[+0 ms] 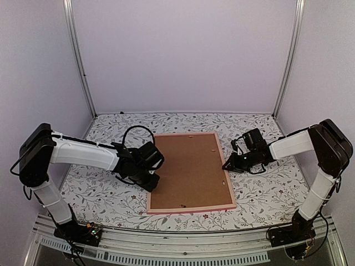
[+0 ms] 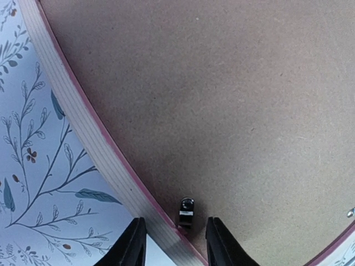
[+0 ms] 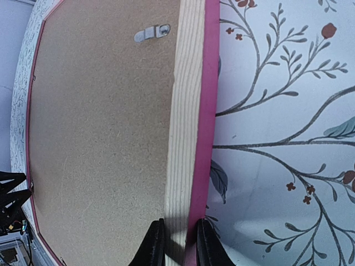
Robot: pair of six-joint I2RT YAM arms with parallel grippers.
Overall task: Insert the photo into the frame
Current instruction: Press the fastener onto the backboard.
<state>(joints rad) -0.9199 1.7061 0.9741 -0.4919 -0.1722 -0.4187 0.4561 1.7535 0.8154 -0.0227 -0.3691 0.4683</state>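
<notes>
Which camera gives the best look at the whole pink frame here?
Top external: the frame lies back-up, with all four rails and its brown board in view. Left wrist shows only parts of two rails, a black clip and the edge of another. Right wrist shows the opposite rail between the fingers of the right gripper, plus a silver clip.

- Left arm (image 1: 83,152): elbow raised at the outer side, forearm reaching inward, wrist angled down toward the desk.
- Left end effector (image 2: 175,246): fingers parted, standing astride a rail of the frame (image 2: 86,138).
- Right arm (image 1: 291,145): folded at the elbow, forearm extended inward.
- Right end effector (image 3: 178,246): fingers pinched on the frame's opposite rail.
</notes>
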